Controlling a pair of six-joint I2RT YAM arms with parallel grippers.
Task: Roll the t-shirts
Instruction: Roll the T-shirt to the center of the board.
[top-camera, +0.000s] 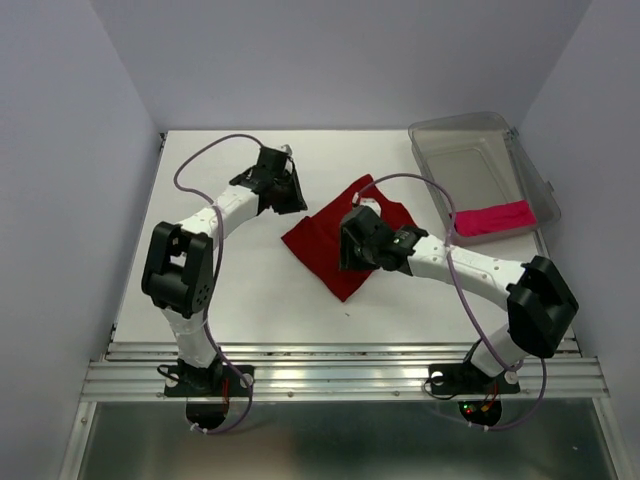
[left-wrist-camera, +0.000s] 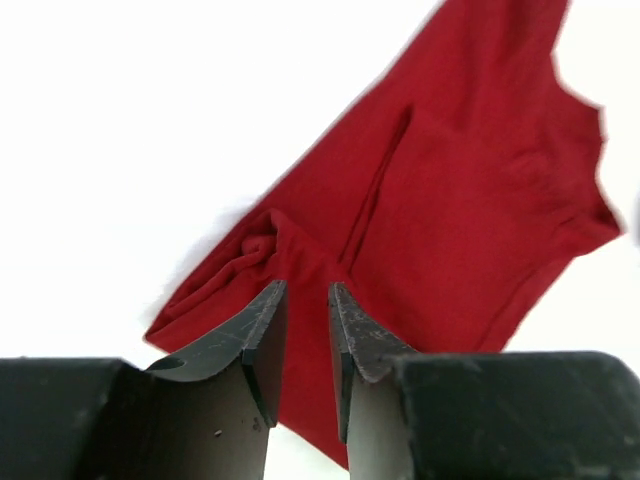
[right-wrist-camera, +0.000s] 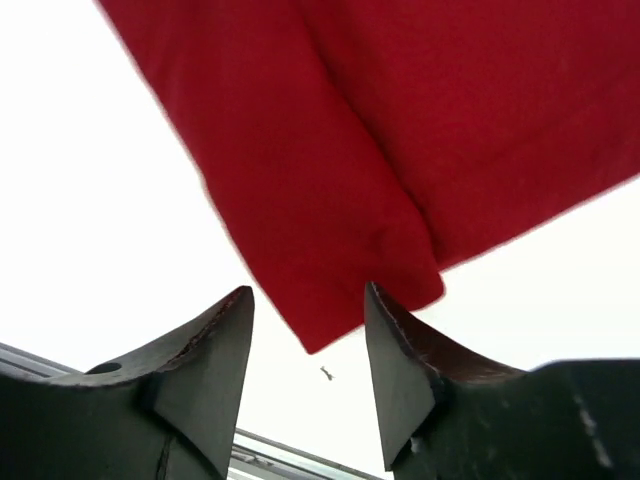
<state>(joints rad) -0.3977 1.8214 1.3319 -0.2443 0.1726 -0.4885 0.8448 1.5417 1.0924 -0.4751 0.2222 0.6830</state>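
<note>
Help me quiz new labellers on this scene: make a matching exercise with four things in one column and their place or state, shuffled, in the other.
Column one
1. crimson t-shirt
2. magenta t-shirt
3. clear plastic bin
4. right claw

Column two
A. at the far right corner of the table
B. jaws apart above a corner of red cloth
C. spread flat in the middle of the table
D. lying inside the bin

Pairs: 1-C, 2-D, 3-A, 4-B
</note>
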